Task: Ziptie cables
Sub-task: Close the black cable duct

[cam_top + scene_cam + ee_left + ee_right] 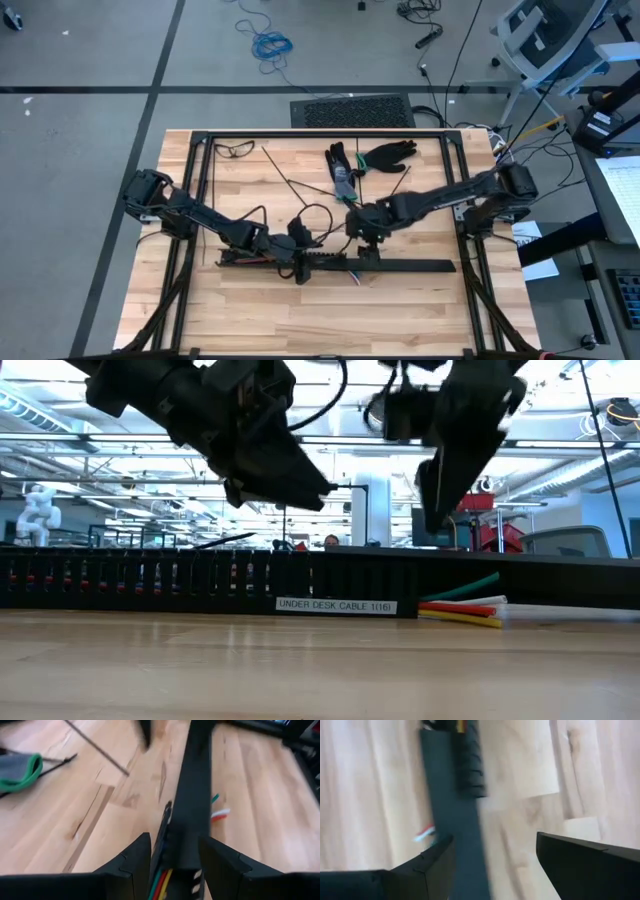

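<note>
The left claw (pixel 297 262) hovers above the black slotted rail (pixel 400 265), fingers part-spread, with the cables (pixel 161 882) running inside along the rail's length, parallel to the worktop's (pixel 250 320) front edge. The right claw (pixel 368 243) hangs spread and empty just behind the rail. Zipties (pixel 290 185) lie behind, towards mid-worktop.

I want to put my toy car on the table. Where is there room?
The bare wooden table strip nearer than the long black slotted rail is free. Behind the rail it is crowded: both arms, black gloves, thin dark zipties.
</note>
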### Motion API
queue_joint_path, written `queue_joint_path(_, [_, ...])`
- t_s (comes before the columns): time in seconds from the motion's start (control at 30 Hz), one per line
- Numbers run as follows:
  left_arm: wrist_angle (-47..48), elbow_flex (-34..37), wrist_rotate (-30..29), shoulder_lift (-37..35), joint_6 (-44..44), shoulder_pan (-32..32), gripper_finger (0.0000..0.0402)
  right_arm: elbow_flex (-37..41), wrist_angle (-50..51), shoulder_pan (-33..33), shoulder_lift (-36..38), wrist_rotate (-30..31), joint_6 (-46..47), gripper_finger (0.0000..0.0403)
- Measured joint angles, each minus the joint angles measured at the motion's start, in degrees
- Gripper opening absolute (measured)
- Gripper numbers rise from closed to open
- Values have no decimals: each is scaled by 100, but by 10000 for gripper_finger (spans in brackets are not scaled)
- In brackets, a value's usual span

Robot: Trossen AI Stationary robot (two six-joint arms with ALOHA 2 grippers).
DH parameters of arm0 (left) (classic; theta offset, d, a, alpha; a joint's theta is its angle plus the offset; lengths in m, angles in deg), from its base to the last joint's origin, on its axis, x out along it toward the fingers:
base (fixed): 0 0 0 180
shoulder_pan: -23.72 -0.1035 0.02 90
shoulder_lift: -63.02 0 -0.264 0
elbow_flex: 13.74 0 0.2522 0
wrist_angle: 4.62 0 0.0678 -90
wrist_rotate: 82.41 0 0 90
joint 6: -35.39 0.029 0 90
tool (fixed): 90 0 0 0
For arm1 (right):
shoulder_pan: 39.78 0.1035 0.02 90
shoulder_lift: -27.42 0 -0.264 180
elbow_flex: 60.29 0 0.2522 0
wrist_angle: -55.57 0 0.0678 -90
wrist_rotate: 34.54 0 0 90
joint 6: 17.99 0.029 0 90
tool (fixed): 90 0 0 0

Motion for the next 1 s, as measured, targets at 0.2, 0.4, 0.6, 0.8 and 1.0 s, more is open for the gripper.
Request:
queue_joint_path(0.2, [462, 0, -13, 0, 0, 0, 157, -2, 51, 1166, 174, 992, 1328, 258])
queue_joint_path(0.4, [503, 0, -24, 0, 46, -7, 157, -2, 492, 2128, -128, 1647, 3007, 258])
queue_joint_path(0.6, [503, 0, -44, 0, 137, -11, 157, 0, 1024, 2465, -542, 1732, 3625, 258])
queue_joint_path(0.8, [502, 0, -46, 0, 168, -46, 157, 4, 1426, 2476, -841, 2070, 3574, 258])
queue_joint_path(1.0, [501, 0, -176, 0, 164, -52, 157, 78, 1439, 2470, -957, 2102, 3409, 243])
